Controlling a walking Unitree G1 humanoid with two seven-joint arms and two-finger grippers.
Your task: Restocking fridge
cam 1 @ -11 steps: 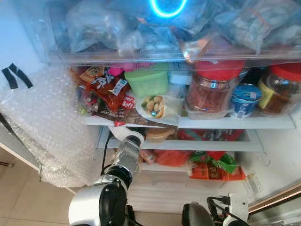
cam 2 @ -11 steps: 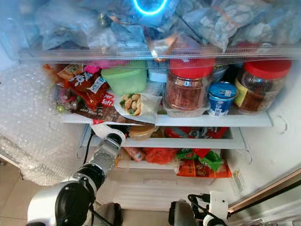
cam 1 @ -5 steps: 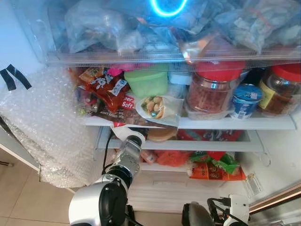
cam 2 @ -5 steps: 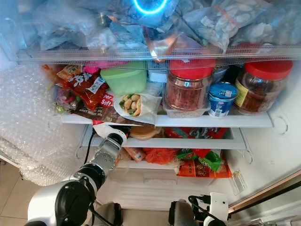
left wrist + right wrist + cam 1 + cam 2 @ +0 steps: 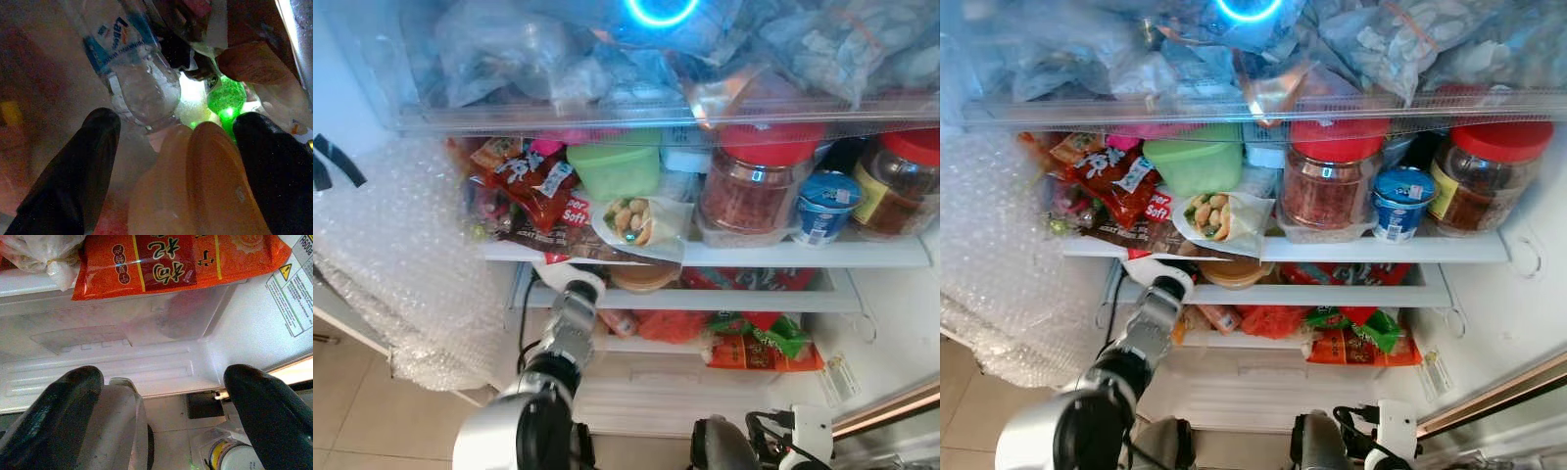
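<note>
The fridge stands open before me. My left arm [image 5: 563, 333] reaches onto the narrow second shelf [image 5: 744, 299], where a tan jar with an orange lid [image 5: 644, 277] sits. In the left wrist view my left gripper [image 5: 178, 122] is open, one black finger on each side of that jar [image 5: 205, 181]; whether the fingers touch it is unclear. A water bottle [image 5: 142, 83] and a green bottle [image 5: 226, 95] lie just beyond. My right gripper [image 5: 161, 377] hangs low and open, nothing between its fingers, facing the bottom drawer front [image 5: 112, 357] under an orange snack packet [image 5: 161, 259].
The shelf above holds red snack packets [image 5: 533, 181], a green tub [image 5: 619, 168], a wrapped roll [image 5: 641, 220], two red-lidded jars [image 5: 759, 186] and a blue yoghurt cup [image 5: 827, 206]. Bagged food fills the top drawer [image 5: 607, 59]. Bubble wrap [image 5: 401, 255] hangs at the left.
My left arm and wrist have shifted slightly leftward at the second shelf. The view has drifted a little; the food has not moved.
</note>
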